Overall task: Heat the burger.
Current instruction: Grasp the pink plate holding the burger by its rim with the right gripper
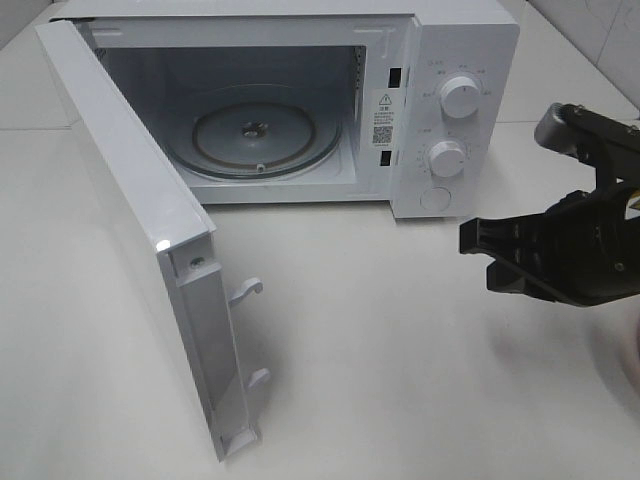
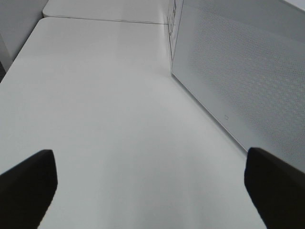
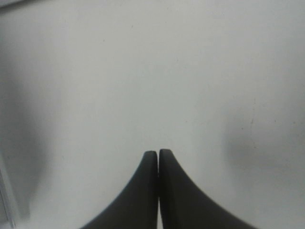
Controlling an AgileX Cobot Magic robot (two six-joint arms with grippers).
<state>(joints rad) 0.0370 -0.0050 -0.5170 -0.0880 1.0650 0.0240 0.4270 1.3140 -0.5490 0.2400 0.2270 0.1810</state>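
Burger was not in any view, so its place could not be given; a faint pinkish sliver (image 1: 632, 345) at the right edge of the high view might have been its plate, cannot tell

Nearest to that edge, the right gripper (image 3: 158, 152) hung above the table (image 1: 400, 380) with both fingers pressed together, nothing between them. Risk: if it reached for the plate like that it would shove it rather than take it, so the jaws needed to part first. A tall stacked burger would likely tip or shed its top bun if the plate got pinched at one rim and tilted

Further out, the microwave (image 1: 470, 40) stood with its door (image 1: 130, 230) swung wide toward the front left, glass turntable (image 1: 255, 135) bare. Risk: a loaded plate brought in low could catch the front lip of the cavity, or land off-centre and knock the turntable off its seat. The knobs (image 1: 460, 97) sat just beside the opening on the right arm's side, easy to bump on the way in

Left gripper (image 2: 150, 160) spread wide, holding nothing, just beside the door's outer face. Risk: a drift toward it could push the door onto the arm carrying the plate; the latch hooks (image 1: 247, 290) on the door edge could snag too
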